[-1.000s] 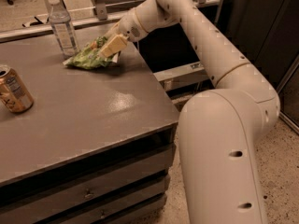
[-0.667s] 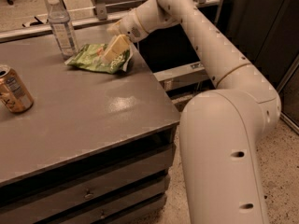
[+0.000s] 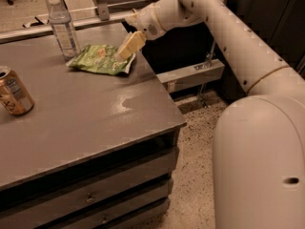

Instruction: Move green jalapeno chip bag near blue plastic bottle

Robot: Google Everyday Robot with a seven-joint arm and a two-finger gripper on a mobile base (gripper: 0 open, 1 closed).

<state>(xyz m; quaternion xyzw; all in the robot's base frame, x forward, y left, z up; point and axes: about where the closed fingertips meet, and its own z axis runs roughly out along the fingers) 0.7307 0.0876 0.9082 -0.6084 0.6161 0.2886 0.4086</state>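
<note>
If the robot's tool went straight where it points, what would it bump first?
Probably the green chip bag: the tool sits at its end farthest from the bottle, pointing down at it.

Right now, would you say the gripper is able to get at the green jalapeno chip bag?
Probably yes. The gripper is at the right end of the green jalapeno chip bag, which lies flat on the table beside the blue plastic bottle; nothing stands between them.

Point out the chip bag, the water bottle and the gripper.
Chip bag (image 3: 97, 61), camera view: middle of its green face.
Water bottle (image 3: 64, 32), camera view: its label.
Gripper (image 3: 123, 54), camera view: its tip, at the bag's right end.
</note>
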